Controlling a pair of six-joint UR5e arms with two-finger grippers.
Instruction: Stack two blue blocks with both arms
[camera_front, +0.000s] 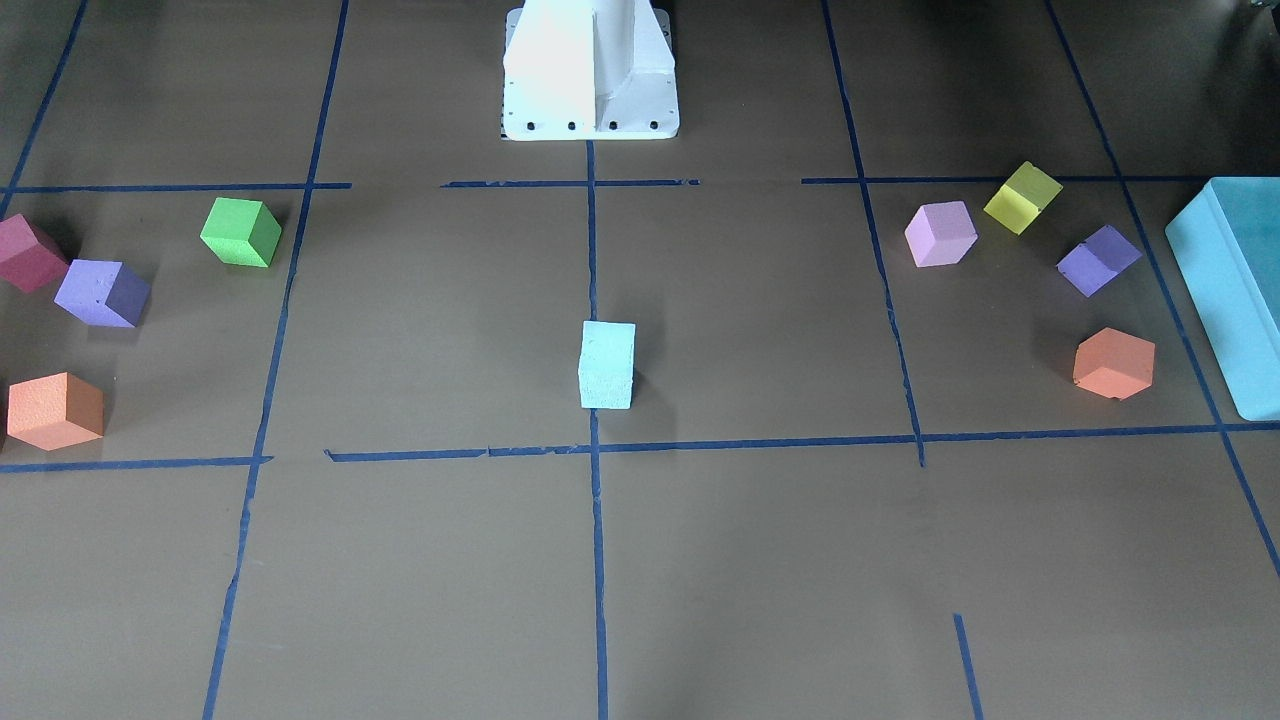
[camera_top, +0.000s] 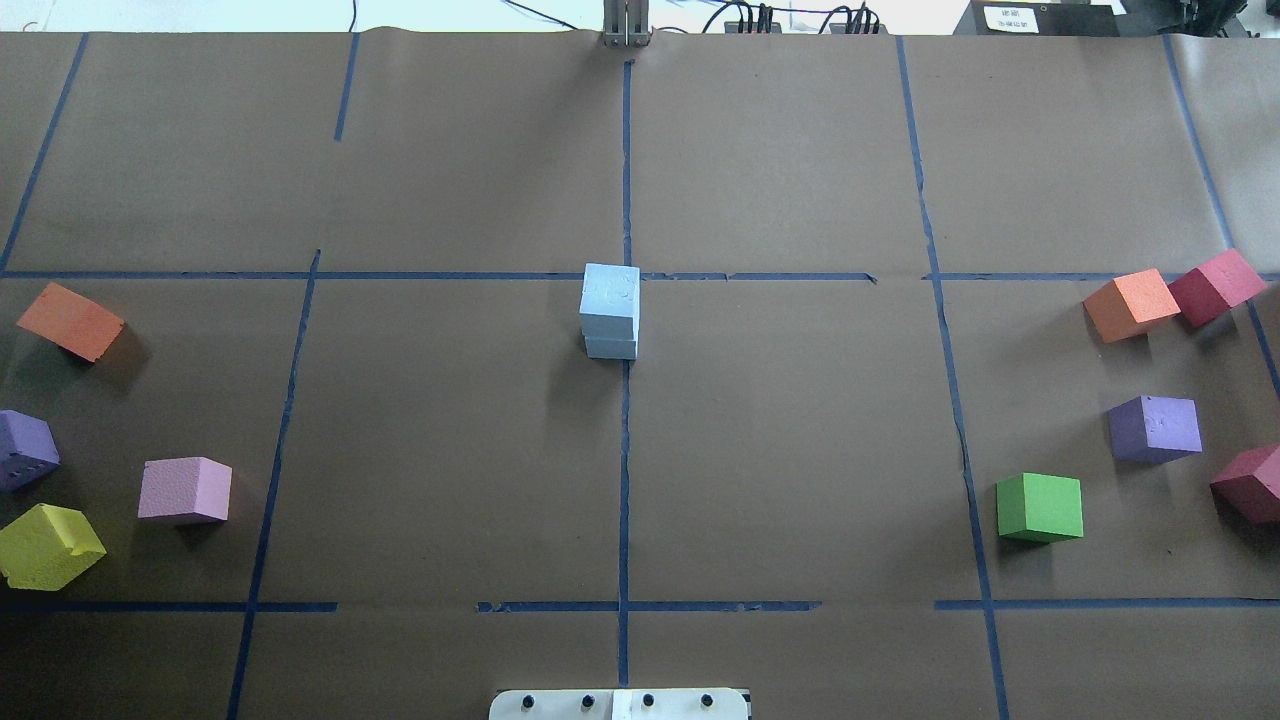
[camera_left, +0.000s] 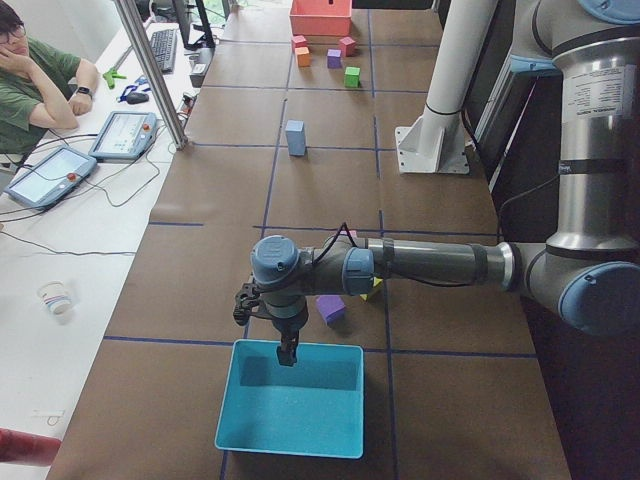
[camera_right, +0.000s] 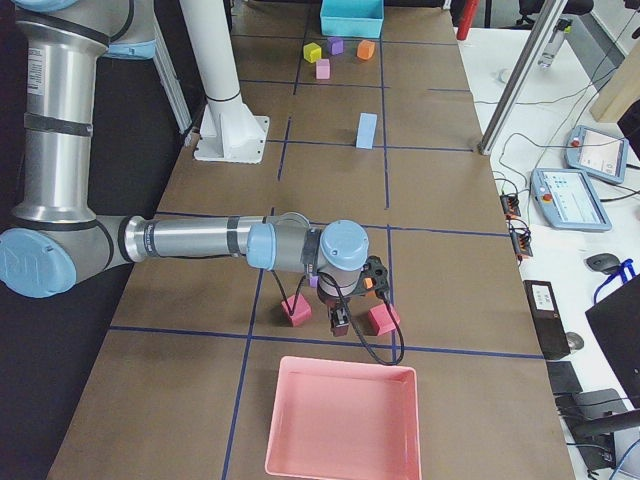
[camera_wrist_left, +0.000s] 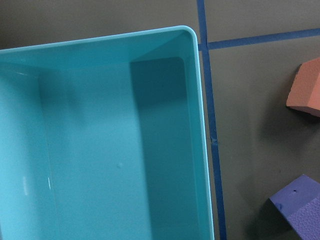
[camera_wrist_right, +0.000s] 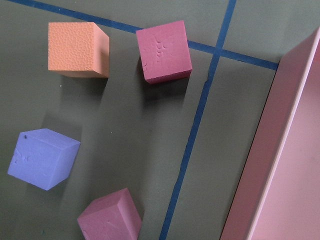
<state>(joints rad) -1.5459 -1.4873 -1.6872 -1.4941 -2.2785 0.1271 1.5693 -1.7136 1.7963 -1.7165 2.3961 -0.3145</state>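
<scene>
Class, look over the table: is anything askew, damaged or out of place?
The yellow cube looks notched on one top edge, in the overhead view. The blue blocks stand stacked at centre; nothing else stands out.

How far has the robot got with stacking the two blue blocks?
Looks done: the blue blocks stand one on the other at the table's centre, touched by nothing. In hand: nothing visible; the left gripper hangs over the teal box, and the right gripper is near the pink tray. Left: apparently nothing.
</scene>
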